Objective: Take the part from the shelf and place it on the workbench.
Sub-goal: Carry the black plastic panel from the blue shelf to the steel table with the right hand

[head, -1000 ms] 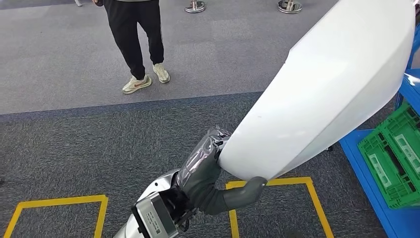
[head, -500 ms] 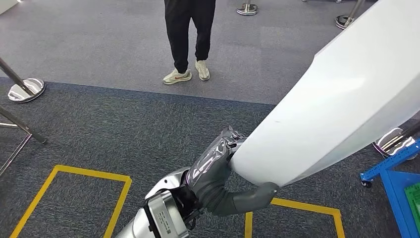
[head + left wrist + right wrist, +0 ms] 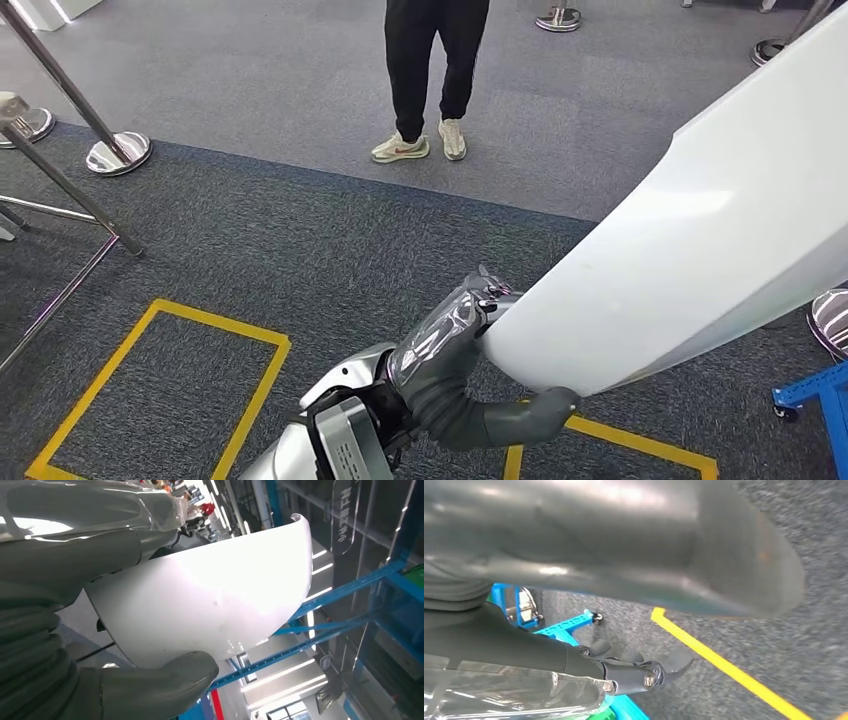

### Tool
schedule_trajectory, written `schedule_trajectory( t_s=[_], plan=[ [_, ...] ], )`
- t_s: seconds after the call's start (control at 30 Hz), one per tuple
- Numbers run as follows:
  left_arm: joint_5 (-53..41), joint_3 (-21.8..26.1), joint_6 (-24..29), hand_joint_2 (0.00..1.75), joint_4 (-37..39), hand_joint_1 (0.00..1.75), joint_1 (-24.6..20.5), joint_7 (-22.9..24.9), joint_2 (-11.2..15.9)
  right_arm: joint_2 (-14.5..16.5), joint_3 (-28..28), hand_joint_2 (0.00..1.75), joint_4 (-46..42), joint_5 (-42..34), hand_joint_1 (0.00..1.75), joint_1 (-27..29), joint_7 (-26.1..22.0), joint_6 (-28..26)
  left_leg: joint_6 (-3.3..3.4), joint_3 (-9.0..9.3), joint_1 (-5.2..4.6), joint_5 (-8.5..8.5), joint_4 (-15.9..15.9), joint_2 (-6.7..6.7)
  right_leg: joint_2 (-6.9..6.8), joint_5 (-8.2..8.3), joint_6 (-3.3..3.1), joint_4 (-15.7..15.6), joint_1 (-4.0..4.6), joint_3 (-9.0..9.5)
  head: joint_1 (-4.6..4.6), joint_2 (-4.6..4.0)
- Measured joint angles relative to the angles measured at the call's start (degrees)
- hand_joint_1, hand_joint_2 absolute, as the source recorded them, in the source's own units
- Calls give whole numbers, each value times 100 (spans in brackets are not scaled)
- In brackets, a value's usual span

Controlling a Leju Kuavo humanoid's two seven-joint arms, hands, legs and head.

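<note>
Head view: my left hand (image 3: 450,375) grasps the narrow end of the big white part (image 3: 700,250), thumb under its edge, the part slanting up over dark grey carpet (image 3: 280,250). Yellow floor tape (image 3: 150,390) boxes the carpet below; a person's legs (image 3: 430,70) stand on the lighter floor beyond, near steel barrier posts (image 3: 70,100). My right hand (image 3: 639,672) hangs over the carpet, fingers curled; I cannot tell its state.
</note>
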Motion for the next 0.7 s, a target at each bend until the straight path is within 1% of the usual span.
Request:
schedule_trajectory(
  t_s=[0.03, 0.07, 0.1, 0.13, 0.17, 0.2, 0.23, 0.27, 0.3, 0.33, 0.37, 0.4, 0.43, 0.47, 0.5, 0.53, 0.57, 0.6, 0.63, 0.67, 0.7],
  plan=[
    [9, -8, -8, 175, 7, 175, -37, 4, -22, 21, -3, 0, 0, 0, 0, -11, 5, 0, 44, 154, -44, 68, -284, 128, -53, -13, 17, -3, 5, 21, -5, 0],
    [20, -15, -14, 175, 15, 175, -68, 9, -39, 40, -5, 0, 0, 2, 0, -19, 14, 1, 77, 228, -82, 74, -428, 213, -110, -25, 38, -8, 8, 39, -10, 0],
    [31, -21, -20, 175, 26, 175, -89, 18, -50, 59, -6, 0, 0, 11, 0, -28, 22, 2, 96, 231, -100, 51, -457, 197, -172, -32, 62, -22, 10, 60, -13, 0],
    [39, -24, -23, 175, 35, 175, -99, 26, -61, 76, -7, 0, 0, 23, 0, -41, 29, 5, 119, 244, -97, 68, -487, 114, -237, -38, 89, -44, 10, 92, -21, 0],
    [43, -25, -26, 175, 43, 175, -105, 34, -67, 92, -8, 0, 0, 38, 0, -59, 38, 9, 138, 287, -80, 96, -531, 44, -227, -55, 116, -45, 6, 120, -21, 0],
    [48, -27, -28, 175, 50, 175, -117, 41, -75, 107, -7, 0, -1, 53, 0, -79, 41, 15, 162, 334, -52, 130, -577, -26, -129, -112, 142, 20, 2, 116, -19, 0],
    [51, -29, -28, 175, 58, 175, -128, 43, -87, 112, -5, 0, -1, 67, 0, -95, 47, 23, 182, 380, -24, 164, -620, -99, 20, -222, 165, 201, -3, 52, 0, 0],
    [55, -32, -29, 175, 71, 175, -140, 44, -94, 109, -3, 0, -2, 77, 0, -104, 55, 36, 191, 406, 0, 183, -637, -170, 195, -370, 181, 502, -11, -84, 33, 0],
    [58, -32, -29, 175, 87, 175, -149, 45, -99, 103, -2, 0, -2, 88, 0, -107, 66, 50, 200, 407, 9, 189, -638, -252, 311, -533, 195, 886, -12, -275, 69, 0],
    [60, -32, -29, 175, 106, 175, -150, 49, -102, 93, -3, 0, -2, 101, 0, -107, 77, 65, 201, 407, 11, 189, -636, -344, 361, -641, 205, 1241, -13, -472, 109, 0],
    [61, -31, -28, 175, 125, 175, -150, 52, -102, 88, -4, 0, -2, 113, 0, -111, 85, 84, 199, 410, 11, 187, -633, -434, 378, -654, 209, 1448, -13, -612, 132, 0],
    [64, -31, -26, 175, 141, 175, -151, 57, -102, 87, -4, 0, -2, 130, 0, -122, 92, 100, 192, 417, 14, 182, -627, -525, 387, -553, 210, 1434, -17, -655, 148, 0],
    [69, -31, -22, 175, 156, 175, -152, 62, -103, 87, -4, 0, -3, 149, 0, -140, 94, 117, 178, 426, 23, 171, -614, -610, 411, -353, 211, 1187, -25, -587, 156, 0],
    [74, -31, -17, 175, 165, 175, -153, 64, -104, 89, -2, 0, -4, 168, 0, -162, 97, 133, 154, 429, 35, 150, -589, -687, 480, -120, 221, 783, -42, -440, 161, 0],
    [81, -30, -14, 175, 175, 175, -157, 67, -107, 95, 2, 0, -4, 186, 0, -186, 99, 154, 120, 416, 40, 124, -553, -758, 603, 34, 235, 402, -62, -285, 174, 0],
    [86, -30, -10, 175, 183, 175, -161, 70, -108, 101, 9, 0, -5, 205, 0, -210, 101, 174, 89, 387, 46, 103, -514, -823, 714, 121, 234, 125, -76, -165, 184, 0],
    [91, -30, -7, 175, 192, 175, -165, 73, -109, 108, 18, 0, -6, 222, 0, -232, 102, 194, 61, 353, 50, 92, -486, -881, 796, 132, 225, -20, -80, -101, 189, 0],
    [95, -29, -3, 175, 204, 175, -168, 76, -108, 114, 29, 0, -7, 242, 0, -254, 102, 217, 40, 321, 55, 92, -474, -935, 819, 98, 200, -43, -71, -82, 191, 0],
    [99, -26, 3, 175, 215, 175, -170, 79, -105, 120, 41, 0, -9, 267, 0, -276, 100, 234, 27, 301, 68, 96, -474, -985, 775, 101, 161, -49, -64, -76, 182, 0],
    [102, -17, 11, 175, 224, 175, -172, 80, -102, 126, 55, 0, -11, 293, 0, -298, 96, 249, 8, 283, 71, 85, -462, -955, 721, 99, 128, -55, -61, -69, 175, 0],
    [105, -10, 19, 175, 231, 175, -175, 81, -100, 131, 68, 0, -15, 319, 0, -317, 90, 262, -14, 252, 69, 45, -406, -856, 670, 96, 90, -61, -63, -56, 156, 0]
  ],
)
